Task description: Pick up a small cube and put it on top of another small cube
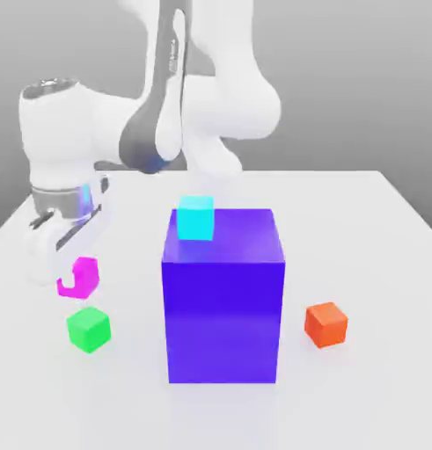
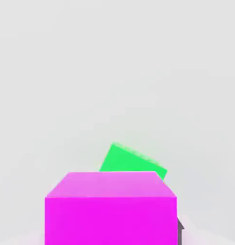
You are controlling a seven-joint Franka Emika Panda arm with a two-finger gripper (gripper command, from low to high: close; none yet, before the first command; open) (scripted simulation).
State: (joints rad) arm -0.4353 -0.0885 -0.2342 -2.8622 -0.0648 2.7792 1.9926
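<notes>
The hand partly hides the magenta cube, itself cropped in hand view

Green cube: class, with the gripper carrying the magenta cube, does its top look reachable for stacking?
Probably yes. The green cube sits alone on the table, nothing on it, just below the magenta cube held in the gripper. The big blue block stands in the exterior view's centre.

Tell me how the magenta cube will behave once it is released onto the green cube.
The magenta cube looks rigid and flat-faced, so it should sit rather than roll. The green cube looks the same size, leaving little margin: an off-centre release could tip it off. It hangs in the gripper, probably light.
</notes>
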